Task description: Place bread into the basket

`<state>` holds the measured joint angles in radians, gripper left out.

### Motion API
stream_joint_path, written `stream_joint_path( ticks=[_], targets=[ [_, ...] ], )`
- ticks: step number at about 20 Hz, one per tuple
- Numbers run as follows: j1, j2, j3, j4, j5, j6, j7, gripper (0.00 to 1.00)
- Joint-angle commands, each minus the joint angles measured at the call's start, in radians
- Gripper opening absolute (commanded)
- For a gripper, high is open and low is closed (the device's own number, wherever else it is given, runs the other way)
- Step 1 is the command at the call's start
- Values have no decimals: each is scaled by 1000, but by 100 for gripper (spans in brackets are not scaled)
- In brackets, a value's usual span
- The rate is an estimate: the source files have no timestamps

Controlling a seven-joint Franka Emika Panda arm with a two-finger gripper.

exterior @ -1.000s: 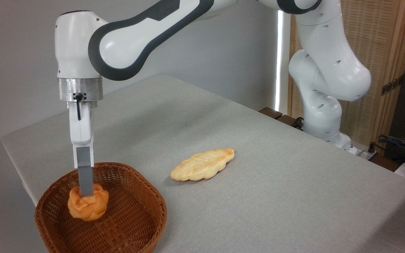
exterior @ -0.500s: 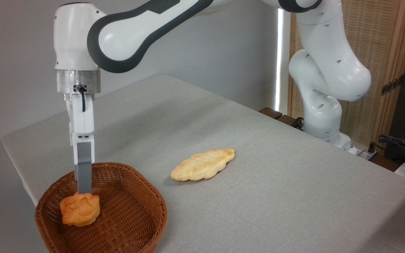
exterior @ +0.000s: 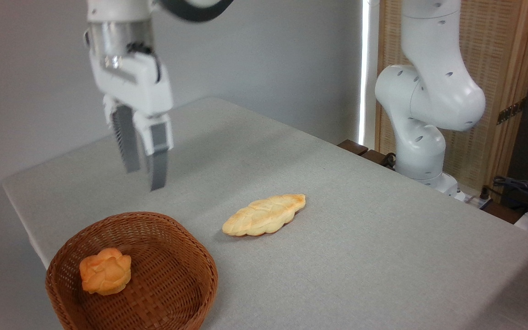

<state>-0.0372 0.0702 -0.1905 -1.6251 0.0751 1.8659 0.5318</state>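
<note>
The bread [exterior: 105, 276], a small orange-golden knotted bun, lay inside the basket [exterior: 186, 256], on the left part of its woven floor, close to the left wall. Nothing held it. The basket, round brown wicker w/ low sides, sat at the near-left corner of the grey tabletop [exterior: 360, 238], its left rim close to the tabletop edge.

The gripper [exterior: 145, 179] hung in the air well above the basket, up and a bit right of the bun, clear of everything. Its two grey fingers [exterior: 158, 162] stood apart w/ a wide gap between them & nothing in that gap. The whole head looked slightly blurred and tilted, fingertips pointing down.

A longer pale-yellow braided loaf [exterior: 264, 215] lay flat on the tabletop to the right of the basket, apart from it, approx. mid-tabletop, its browner tip pointing right and away.

The white arm's base & lower joints [exterior: 422, 119] stood at the far right edge of the tabletop, in front of a wooden screen w/ woven panels [exterior: 488, 68]. Dark cables [exterior: 520, 188] lay at the far right.
</note>
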Motion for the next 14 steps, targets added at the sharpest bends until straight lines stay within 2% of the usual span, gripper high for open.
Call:
stream_joint_path(
  ticks=[1,3,8,10,14],
  targets=[
    [48,-79,-6,-16,-95,-152,77,100],
    [48,-79,-1,-6,-92,-224,80,100],
    [48,-78,14,16,-89,-255,88,100],
    [30,-76,68,25,-95,-258,89,100],
    [16,-79,112,30,-100,-260,109,100]
  ],
)
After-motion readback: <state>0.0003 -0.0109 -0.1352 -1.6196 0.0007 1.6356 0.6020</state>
